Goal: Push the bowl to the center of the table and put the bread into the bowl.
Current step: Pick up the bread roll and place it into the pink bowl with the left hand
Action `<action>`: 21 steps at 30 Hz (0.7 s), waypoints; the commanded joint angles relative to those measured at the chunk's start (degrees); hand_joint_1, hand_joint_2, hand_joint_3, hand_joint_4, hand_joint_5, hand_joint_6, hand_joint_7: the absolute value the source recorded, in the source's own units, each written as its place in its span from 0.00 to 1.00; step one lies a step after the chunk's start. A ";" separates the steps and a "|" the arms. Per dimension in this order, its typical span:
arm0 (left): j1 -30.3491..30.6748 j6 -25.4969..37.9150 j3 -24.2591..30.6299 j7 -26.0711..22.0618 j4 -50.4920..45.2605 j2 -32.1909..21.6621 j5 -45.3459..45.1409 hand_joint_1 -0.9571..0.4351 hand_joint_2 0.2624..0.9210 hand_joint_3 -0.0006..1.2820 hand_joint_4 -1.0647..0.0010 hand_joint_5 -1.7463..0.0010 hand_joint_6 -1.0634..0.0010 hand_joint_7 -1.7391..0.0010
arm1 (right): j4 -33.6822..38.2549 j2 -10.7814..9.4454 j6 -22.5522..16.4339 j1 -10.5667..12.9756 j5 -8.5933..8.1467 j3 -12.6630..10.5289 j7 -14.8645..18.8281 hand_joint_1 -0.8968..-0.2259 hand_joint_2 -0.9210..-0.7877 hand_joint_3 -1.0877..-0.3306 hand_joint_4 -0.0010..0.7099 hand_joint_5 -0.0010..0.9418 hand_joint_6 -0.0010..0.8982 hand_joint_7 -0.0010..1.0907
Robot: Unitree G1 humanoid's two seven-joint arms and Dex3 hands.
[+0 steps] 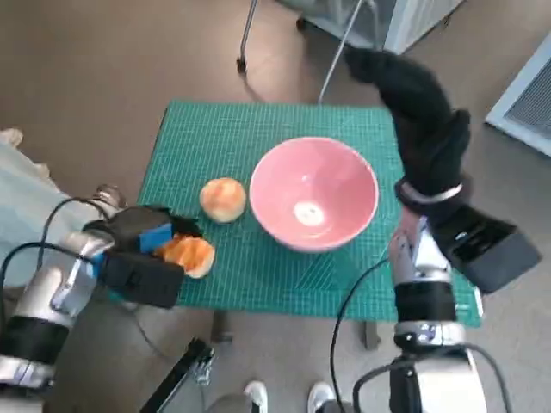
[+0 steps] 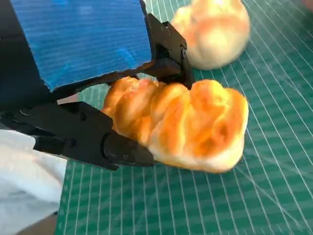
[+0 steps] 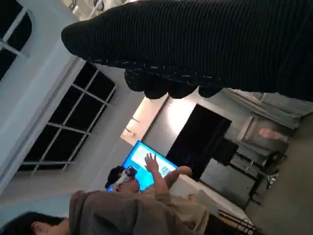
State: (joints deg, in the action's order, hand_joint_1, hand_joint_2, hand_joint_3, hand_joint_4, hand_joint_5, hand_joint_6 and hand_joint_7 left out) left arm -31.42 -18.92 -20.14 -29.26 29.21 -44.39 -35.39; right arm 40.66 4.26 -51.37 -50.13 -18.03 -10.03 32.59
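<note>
While your left hand (image 1: 146, 249) has its fingers (image 2: 122, 149) grasping the bread (image 2: 181, 125), the bowl (image 1: 314, 194) sits to its upper right. Your right hand (image 1: 422, 112) is raised; I cannot tell its fingers' state.

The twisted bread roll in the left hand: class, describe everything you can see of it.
The twisted bread roll is a lumpy, plaited-looking bun, golden-orange on its ridges and pale at the folds and underside, with a glossy baked crust. It lies lengthwise near the table's front left edge on the green cutting mat. The left hand grips one end between black fingers; the other end juts free. A round bun sits just beyond it, apart.
</note>
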 commanded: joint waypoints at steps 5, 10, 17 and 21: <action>-0.74 -2.75 1.51 -1.12 1.29 -0.96 2.92 0.69 1.00 0.11 0.45 0.28 0.47 0.27 | 0.79 -0.35 0.21 1.55 -0.75 -0.10 -0.13 0.29 0.00 0.40 0.41 0.01 0.00 0.79; -1.52 -2.77 3.83 -2.88 -0.06 -1.87 6.01 0.69 1.00 0.12 0.46 0.28 0.48 0.27 | 1.02 -0.53 0.09 1.55 -0.94 -0.12 -0.03 0.30 0.00 0.40 0.41 0.01 0.00 0.79; -2.48 -1.46 8.26 -5.53 -5.28 -3.33 10.27 0.69 1.00 0.12 0.45 0.28 0.48 0.27 | 1.12 -0.66 0.07 1.65 -1.30 -0.24 0.20 0.30 0.00 0.40 0.41 0.01 0.00 0.79; -3.43 -1.09 10.35 -6.09 -7.43 -3.79 12.32 0.69 1.00 0.11 0.46 0.23 0.45 0.33 | 1.24 -0.57 0.10 1.62 -1.61 -0.24 0.34 0.30 0.00 0.40 0.41 0.01 0.00 0.79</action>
State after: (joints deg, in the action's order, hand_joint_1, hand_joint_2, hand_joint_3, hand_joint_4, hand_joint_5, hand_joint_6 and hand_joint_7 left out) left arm -32.84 -20.33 -12.04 -34.64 24.11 -46.91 -25.35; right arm 41.14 3.94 -51.44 -50.11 -19.09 -10.19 32.61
